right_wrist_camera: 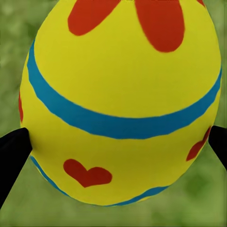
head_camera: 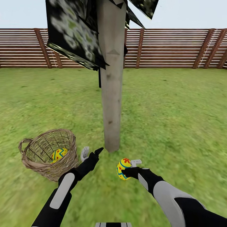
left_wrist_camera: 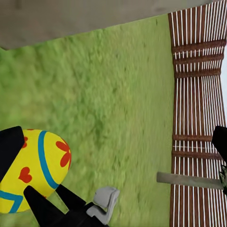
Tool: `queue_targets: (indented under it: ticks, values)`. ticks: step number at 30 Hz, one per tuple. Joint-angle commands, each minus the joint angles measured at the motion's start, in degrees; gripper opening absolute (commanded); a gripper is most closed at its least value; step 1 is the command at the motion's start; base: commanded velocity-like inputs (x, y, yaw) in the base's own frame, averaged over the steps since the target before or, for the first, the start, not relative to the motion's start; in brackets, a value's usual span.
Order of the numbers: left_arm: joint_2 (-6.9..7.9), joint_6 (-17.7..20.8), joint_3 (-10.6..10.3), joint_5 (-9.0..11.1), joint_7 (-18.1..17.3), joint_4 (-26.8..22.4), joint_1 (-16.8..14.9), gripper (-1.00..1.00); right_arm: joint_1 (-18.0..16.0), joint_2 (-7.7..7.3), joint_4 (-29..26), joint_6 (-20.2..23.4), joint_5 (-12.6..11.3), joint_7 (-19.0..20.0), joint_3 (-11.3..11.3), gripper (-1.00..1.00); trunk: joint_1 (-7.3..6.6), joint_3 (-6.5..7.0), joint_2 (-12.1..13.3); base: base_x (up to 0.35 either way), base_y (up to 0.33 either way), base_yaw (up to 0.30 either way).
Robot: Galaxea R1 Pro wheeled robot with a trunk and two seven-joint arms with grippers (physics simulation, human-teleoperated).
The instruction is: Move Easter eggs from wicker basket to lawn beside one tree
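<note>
The wicker basket stands on the lawn left of the tree, and one Easter egg shows through its open top. My right gripper is shut on another yellow Easter egg, held low over the grass just in front of the trunk's base. In the right wrist view that egg sits between the black fingertips. My left gripper is open and holds nothing, between the basket and the trunk. The left wrist view looks past it at the held egg and the trunk.
A brown slatted fence closes the garden at the back. Dark blocky foliage hangs on the trunk's left side. Open grass stretches right of the tree. Another trunk stands far off by the fence.
</note>
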Motion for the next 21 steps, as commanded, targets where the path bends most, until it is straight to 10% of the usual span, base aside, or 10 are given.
queue_targets:
  ticks: [1,21]
  values:
    - [-0.01,0.21,0.03,0.53,0.27,-0.05,-0.02,1.00,0.00,0.02,-0.14,0.29,0.59,0.23,-0.47,-1.00,-0.01,-0.05,-0.02,0.001,0.000,0.000]
    - [-0.04,0.21,0.03,0.53,0.27,-0.05,-0.02,1.00,0.00,-0.06,-0.14,0.34,0.59,0.16,-0.54,-1.00,0.09,-0.93,-0.07,0.146,-0.032,0.000]
